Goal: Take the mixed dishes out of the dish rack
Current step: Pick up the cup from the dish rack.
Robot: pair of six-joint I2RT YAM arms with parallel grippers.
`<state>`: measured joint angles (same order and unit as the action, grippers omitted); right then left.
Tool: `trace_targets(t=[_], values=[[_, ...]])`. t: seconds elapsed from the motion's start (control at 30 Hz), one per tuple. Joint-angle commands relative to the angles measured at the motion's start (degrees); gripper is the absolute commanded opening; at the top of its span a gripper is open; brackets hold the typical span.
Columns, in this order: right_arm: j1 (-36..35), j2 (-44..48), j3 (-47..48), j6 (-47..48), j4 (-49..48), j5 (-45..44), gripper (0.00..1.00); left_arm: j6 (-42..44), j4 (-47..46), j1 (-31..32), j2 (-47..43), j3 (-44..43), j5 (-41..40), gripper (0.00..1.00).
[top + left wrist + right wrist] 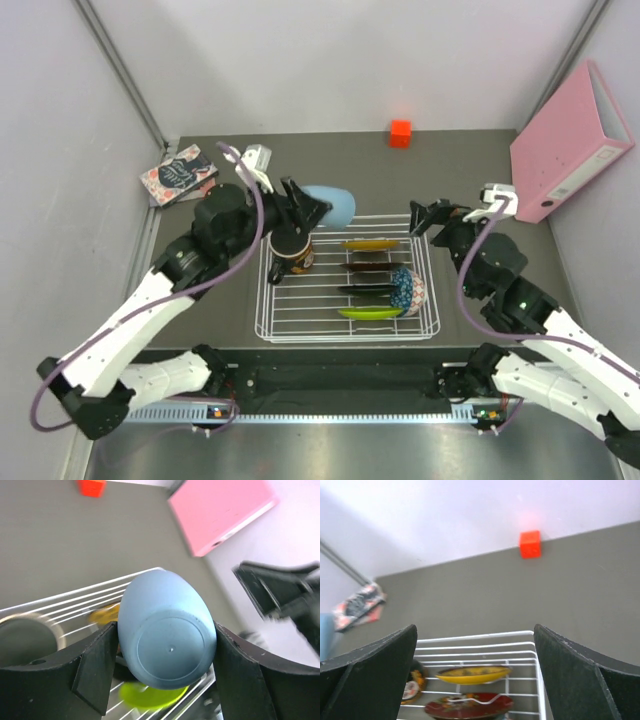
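While a book (178, 176) lies off at the table's (300, 160) ten o'clock, the left gripper (166, 650) pinches the cup (337, 203) across its body near the base, tipped on its side above the rack's (300, 312) eleven o'clock corner. The cup looks light and stiff but smooth, so I judge it could slip in the pads or crack if dropped; a hold across the widest part seems safest. Just beneath it, at the rack's nine o'clock, the mug (293, 250) sits with its opening up. It is probably heavier and best taken by the wall at the rim. Through the middle, the yellow plate (370, 243), red plate (370, 266), black plate (366, 289) and green plate (370, 313) stand on edge in a row from twelve to six o'clock. They look thin, hard and easy to chip, and each wants a pinch on its top rim and a straight lift, as the neighbours crowd close. The bowl (408, 288) leans at four o'clock, just beside the plates' ends. The right gripper (474, 645) hovers over the one o'clock corner, jaws spread wide on nothing. A cube (400, 133) at twelve and a binder (570, 140) at two o'clock stand well apart from the rack.
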<state>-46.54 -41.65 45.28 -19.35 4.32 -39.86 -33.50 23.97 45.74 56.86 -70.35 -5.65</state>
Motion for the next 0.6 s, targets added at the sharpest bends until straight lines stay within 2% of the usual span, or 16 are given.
trace_targets(t=[0.0,0.07,0.1,0.13,0.2,0.33,0.43,0.57], values=[[1.89,2.88,0.52,-0.95,-2.73,9.25,1.0,-14.1,-29.5,-10.22,3.95,7.23,30.2,0.0],[2.25,4.98,-1.15,-1.47,-3.87,13.81,1.0,-18.43,-39.56,-12.32,6.4,10.92,34.72,0.0],[2.77,5.52,-1.94,-1.82,-5.53,15.23,1.0,-22.97,-49.7,-12.77,7.46,11.89,37.26,0.0],[3.12,5.7,-2.03,-2.87,-5.72,16.64,1.0,-25.11,-54.16,-13.21,8.61,13.38,40.42,0.0],[4.26,5.53,-2.38,-3.93,-6.25,21.03,1.0,-30.11,-65.46,-13.57,12.12,14.36,42.47,0.0],[6.2,5.35,-4.4,-7.09,-10.97,27.81,0.99,-36.19,-79.74,-13.57,17.48,15.5,45.02,0.0],[6.9,4.91,-5.11,-7.98,-15.11,31.94,0.98,-38.57,-83.19,-13.48,21.79,15.24,46.25,0.0],[7.08,3.07,-4.76,-7.72,-18.81,34.75,0.97,-39.37,-84.52,-13.39,23.12,16.38,45.73,0.0]])
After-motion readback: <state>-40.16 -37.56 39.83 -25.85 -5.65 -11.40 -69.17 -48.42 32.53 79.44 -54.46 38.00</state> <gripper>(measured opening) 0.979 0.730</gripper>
